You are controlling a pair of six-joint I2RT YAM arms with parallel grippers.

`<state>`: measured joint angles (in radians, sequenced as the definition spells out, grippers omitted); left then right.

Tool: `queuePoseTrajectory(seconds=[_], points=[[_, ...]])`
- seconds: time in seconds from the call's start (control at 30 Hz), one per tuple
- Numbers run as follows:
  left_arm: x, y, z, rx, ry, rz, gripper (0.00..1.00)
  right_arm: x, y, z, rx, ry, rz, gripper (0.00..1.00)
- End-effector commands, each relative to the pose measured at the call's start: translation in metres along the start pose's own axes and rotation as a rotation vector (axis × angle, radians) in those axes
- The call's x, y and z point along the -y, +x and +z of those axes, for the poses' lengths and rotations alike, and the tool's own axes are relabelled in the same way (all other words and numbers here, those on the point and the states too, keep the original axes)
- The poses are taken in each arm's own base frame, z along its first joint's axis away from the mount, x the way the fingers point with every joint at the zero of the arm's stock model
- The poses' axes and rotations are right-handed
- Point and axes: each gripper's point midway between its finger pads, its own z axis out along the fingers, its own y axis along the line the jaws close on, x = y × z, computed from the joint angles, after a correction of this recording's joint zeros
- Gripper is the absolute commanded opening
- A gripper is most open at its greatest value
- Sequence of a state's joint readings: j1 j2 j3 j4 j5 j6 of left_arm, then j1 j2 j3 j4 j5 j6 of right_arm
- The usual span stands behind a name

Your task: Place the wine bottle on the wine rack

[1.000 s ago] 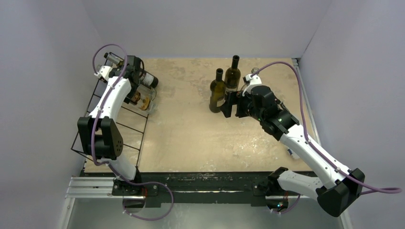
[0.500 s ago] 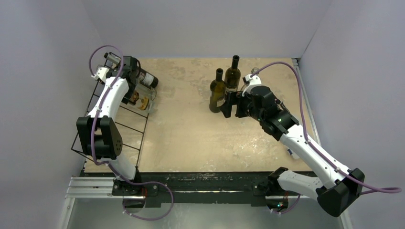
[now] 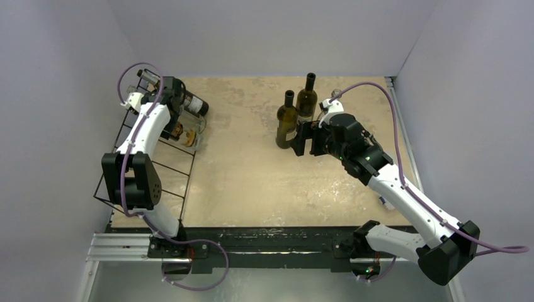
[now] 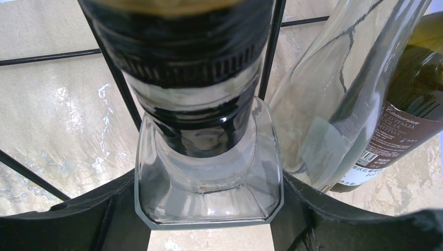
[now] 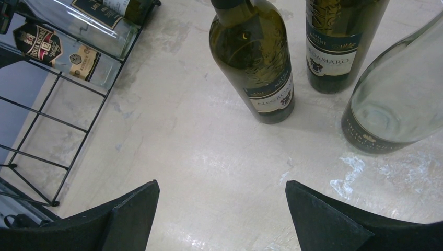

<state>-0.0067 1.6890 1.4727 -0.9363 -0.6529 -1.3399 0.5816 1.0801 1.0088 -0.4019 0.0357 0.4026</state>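
The black wire wine rack (image 3: 151, 167) stands at the table's left edge, with several bottles lying at its far end. My left gripper (image 3: 179, 104) is over that end, shut on a clear square glass bottle (image 4: 209, 172) that lies on the rack rods (image 4: 271, 47); a clear bottle (image 4: 334, 94) and a dark labelled one (image 4: 412, 110) lie beside it. My right gripper (image 3: 301, 138) is open and empty next to two upright dark green wine bottles (image 3: 287, 123) (image 3: 306, 100). In the right wrist view they stand ahead of my open gripper (image 5: 221, 184).
A third upright bottle of clear glass (image 5: 402, 89) stands to the right of my right gripper. The rack (image 5: 47, 123) with a labelled clear bottle (image 5: 62, 49) shows far left in the right wrist view. Grey walls close the table on three sides.
My left wrist has shifted slightly left at the rack's far end. The right arm has not moved.
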Motion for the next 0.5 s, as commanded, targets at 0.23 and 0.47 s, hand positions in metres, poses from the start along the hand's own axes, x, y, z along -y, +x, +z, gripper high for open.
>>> queuePoseTrajectory(seconds=[0.23, 0.47], points=[[-0.004, -0.022, 0.006, 0.037, -0.061, -0.133, 0.09, 0.0, -0.006, 0.002, 0.03, -0.001, -0.011, 0.95], [-0.003, -0.02, 0.009, 0.028, -0.059, -0.13, 0.16, -0.001, -0.005, 0.003, 0.026, -0.008, -0.009, 0.95]])
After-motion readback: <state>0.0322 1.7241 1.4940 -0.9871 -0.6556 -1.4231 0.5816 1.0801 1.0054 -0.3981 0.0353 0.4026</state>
